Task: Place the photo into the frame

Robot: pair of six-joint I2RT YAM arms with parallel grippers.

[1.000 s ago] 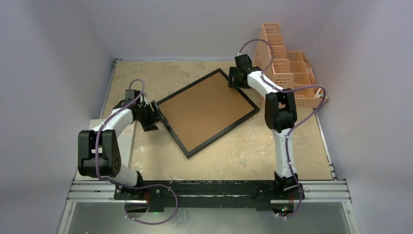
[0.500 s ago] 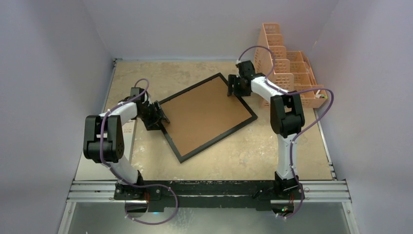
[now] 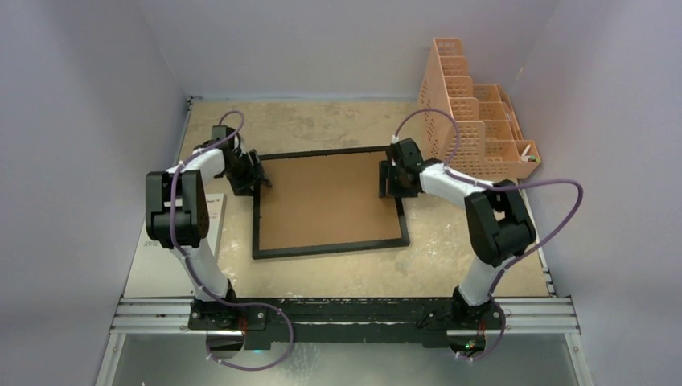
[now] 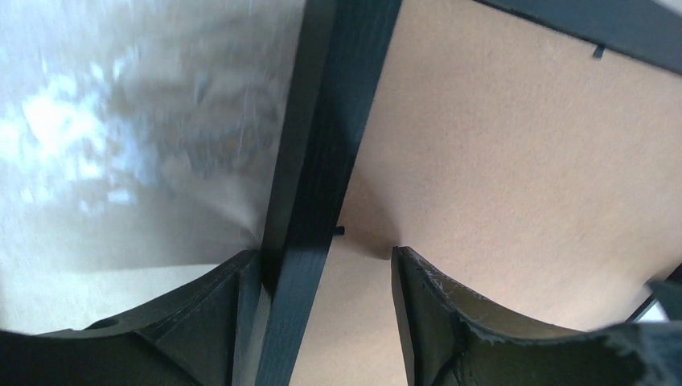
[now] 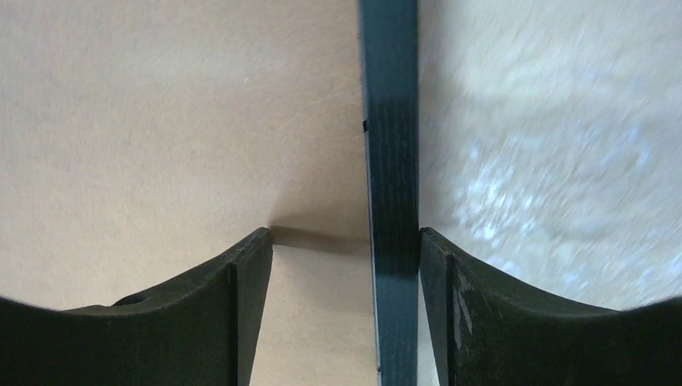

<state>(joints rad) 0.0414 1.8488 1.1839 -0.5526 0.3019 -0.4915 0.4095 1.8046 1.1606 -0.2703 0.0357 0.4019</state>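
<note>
The beige, mottled worktop (image 3: 338, 121) carries the frame (image 3: 326, 203) at its middle. It lies flat and face down, its sides close to square with the worktop's edges. The frame is a thin black rectangle around a plain brown backing board (image 5: 161, 121), matte and unmarked. A small black tab (image 4: 599, 51) shows where board meets rail. A peach mesh organizer (image 3: 470, 121) stands in the far right corner, apart from the frame. At the worktop's left edge lies a pale flat sheet (image 3: 215, 227), partly under the left arm; what it is I cannot tell. The left gripper (image 3: 256, 178) straddles the left rail (image 4: 326, 121) near its far end with its jaws apart. One finger is against the rail's outer side and the other is over the board, with a gap to the rail. The right gripper (image 3: 392, 178) straddles the right rail (image 5: 390, 121) likewise, jaws apart, outer finger at the rail, inner finger over the board.
</note>
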